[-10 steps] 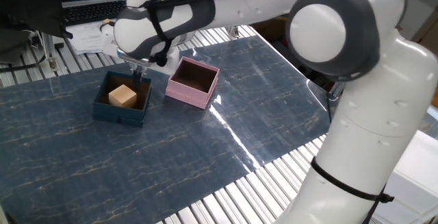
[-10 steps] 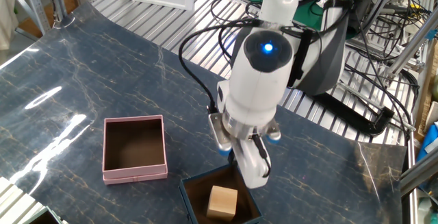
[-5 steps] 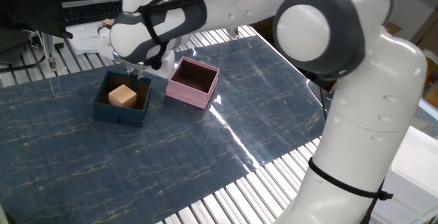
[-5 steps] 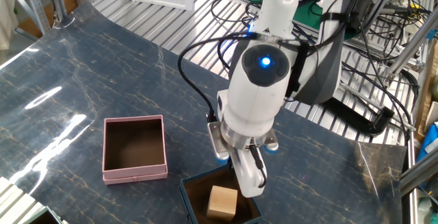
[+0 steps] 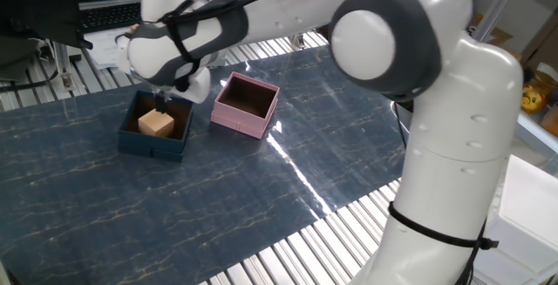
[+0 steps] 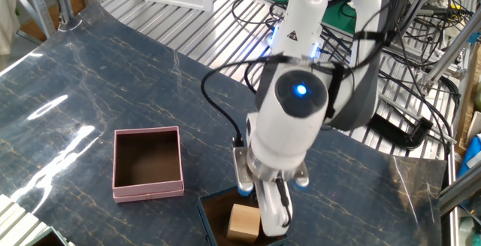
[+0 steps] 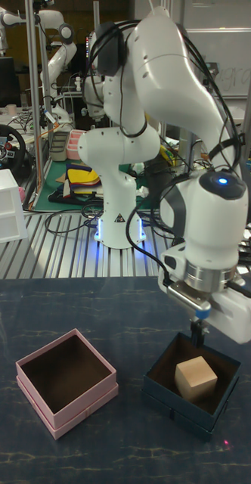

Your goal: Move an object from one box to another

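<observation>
Since the earlier frames, the tool (image 7: 199,330) had been carried lower and closer to the cube (image 7: 196,377), until its fingers hung just above the navy box (image 7: 160,387). One dark finger (image 5: 162,105) was seen just behind the cube, at the box's rear edge. How far the fingers were spread could not be told from any view, and no grip on the cube could be confirmed. The cube (image 5: 157,123) was seen resting on the brown floor of the navy box (image 5: 150,144), slightly turned against the walls. In the other fixed view the cube (image 6: 243,221) was found beside the tool (image 6: 272,214). The pink box (image 5: 248,104) was set beside the navy box, apart from it, with its dark inside unfilled (image 6: 148,163). Both boxes were placed on the marbled blue desk (image 5: 288,176).
</observation>
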Controlling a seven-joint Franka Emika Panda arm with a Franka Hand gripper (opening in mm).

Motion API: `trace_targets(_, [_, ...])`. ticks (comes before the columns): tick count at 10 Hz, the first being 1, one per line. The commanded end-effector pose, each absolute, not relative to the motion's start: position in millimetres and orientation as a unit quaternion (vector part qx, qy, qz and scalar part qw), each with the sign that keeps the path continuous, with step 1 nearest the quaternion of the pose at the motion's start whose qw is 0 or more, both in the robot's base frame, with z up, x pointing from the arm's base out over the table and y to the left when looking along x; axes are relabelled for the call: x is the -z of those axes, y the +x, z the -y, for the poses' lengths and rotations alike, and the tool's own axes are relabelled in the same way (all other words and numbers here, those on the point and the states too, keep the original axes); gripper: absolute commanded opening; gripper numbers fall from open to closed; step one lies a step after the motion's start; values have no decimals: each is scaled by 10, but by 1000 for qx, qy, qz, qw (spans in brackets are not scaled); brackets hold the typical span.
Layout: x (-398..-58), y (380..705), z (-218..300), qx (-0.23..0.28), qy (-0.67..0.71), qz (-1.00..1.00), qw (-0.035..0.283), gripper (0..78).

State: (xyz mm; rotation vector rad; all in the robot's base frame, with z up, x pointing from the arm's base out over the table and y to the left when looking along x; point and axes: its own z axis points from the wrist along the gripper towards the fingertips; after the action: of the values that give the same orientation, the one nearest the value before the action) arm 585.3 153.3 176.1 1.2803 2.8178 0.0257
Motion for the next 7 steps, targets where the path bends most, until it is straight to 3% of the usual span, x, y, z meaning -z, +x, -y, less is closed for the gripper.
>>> trace_targets(1, [-1704, 5967, -1598, -6, 436, -900, 28, 0])
trace_targets(7, [-1554, 6049, -1600, -5, 456, -889, 34, 0])
